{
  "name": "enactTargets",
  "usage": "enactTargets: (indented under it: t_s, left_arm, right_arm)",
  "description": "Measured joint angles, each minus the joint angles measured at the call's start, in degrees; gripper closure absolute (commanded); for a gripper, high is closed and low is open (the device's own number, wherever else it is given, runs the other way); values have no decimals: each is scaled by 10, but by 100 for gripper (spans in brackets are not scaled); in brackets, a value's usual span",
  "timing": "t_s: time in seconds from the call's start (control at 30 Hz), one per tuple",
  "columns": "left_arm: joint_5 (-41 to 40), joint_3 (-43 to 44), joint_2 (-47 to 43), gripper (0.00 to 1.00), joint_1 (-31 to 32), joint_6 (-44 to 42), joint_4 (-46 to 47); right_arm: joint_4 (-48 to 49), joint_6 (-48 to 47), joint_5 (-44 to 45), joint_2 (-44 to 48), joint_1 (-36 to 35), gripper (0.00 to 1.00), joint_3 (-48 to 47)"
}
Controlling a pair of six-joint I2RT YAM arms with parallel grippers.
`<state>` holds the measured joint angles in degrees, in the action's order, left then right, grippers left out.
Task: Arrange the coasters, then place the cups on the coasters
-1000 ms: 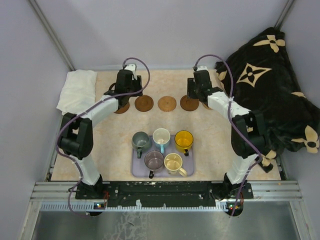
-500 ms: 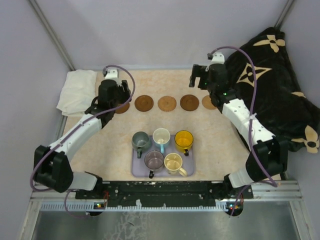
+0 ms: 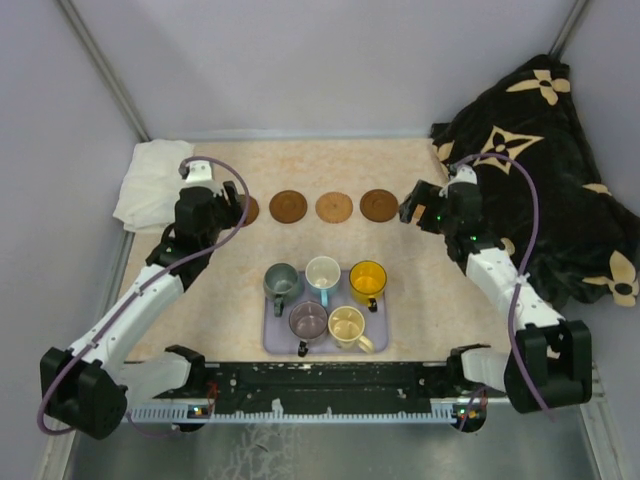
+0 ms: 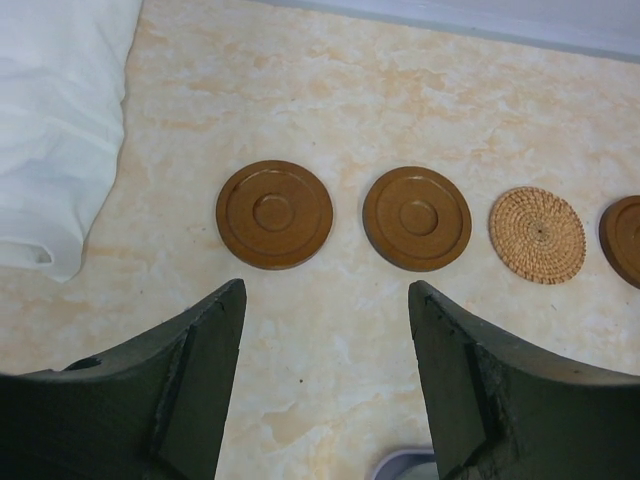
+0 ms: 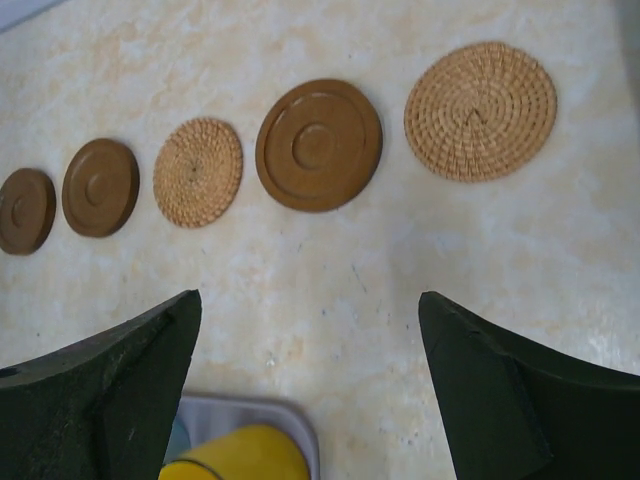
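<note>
Left gripper (image 4: pixel 325 300) is partly open with nothing in it, hanging just on the near side of the two leftmost coasters (image 4: pixel 274 214). Right gripper (image 5: pixel 308 310) is spread open and empty too, over bare table (image 3: pixel 430 290) by the right end of the row. All five coasters lie in a left-to-right line across the far part of the table: three smooth brown, two woven tan. The five cups (image 3: pixel 323 272) all sit on the tray (image 3: pixel 272 342), near middle.
</note>
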<state>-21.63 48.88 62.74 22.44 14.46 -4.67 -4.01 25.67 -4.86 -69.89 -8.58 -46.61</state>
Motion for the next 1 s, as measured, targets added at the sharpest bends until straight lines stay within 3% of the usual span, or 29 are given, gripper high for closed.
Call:
enactTargets:
  t_s: [0.37,0.53,0.73,1.0]
  left_arm:
    - [-5,-70,-74,28,0,40,-49]
    - [-1,-80,-92,29,0,61,-65]
    - [1,-85,-93,29,1,70,-78]
    - [0,-85,-87,29,1,79,-92]
  right_arm:
    - [-144,-5,78,276,-72,26,73]
    - [-240,19,112,344,-116,31,86]
    - [-324,58,160,353,-197,33,102]
    - [-364,121,261,246,-390,33,97]
